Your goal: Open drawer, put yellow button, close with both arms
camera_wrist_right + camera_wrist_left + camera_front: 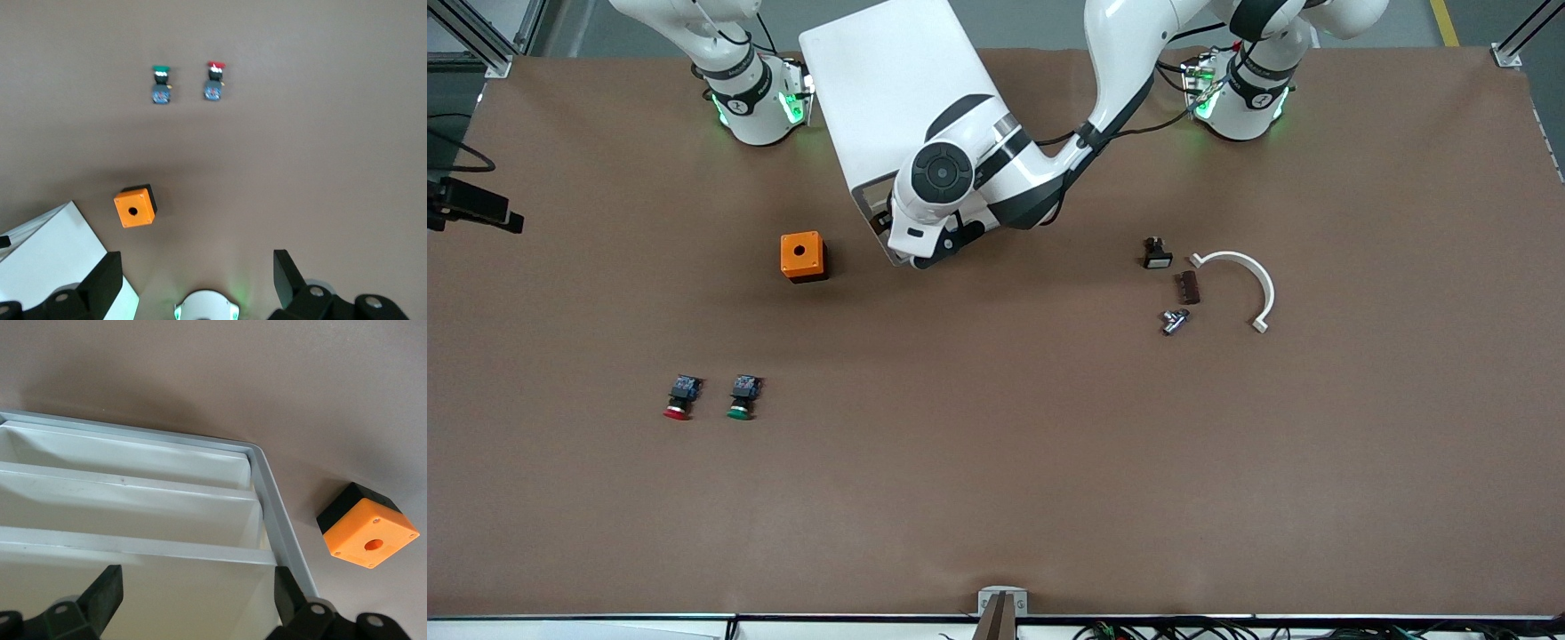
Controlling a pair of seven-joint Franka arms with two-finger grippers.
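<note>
The white cabinet (885,84) stands between the two arm bases; its cream drawer fronts (133,513) all look pushed in. My left gripper (898,240) is at the cabinet's front, open and empty. In the left wrist view it (197,600) has a cream drawer front (193,597) between its spread fingers (100,597); I cannot tell which drawer that is. My right gripper (197,280) is open and empty, high over the table, and at the edge of the front view. The yellow button is out of view.
An orange box with a hole (803,257) sits beside the cabinet front toward the right arm's end. Red-capped (680,397) and green-capped (742,396) buttons lie nearer the front camera. A white curved bracket (1240,284) and three small parts (1178,289) lie toward the left arm's end.
</note>
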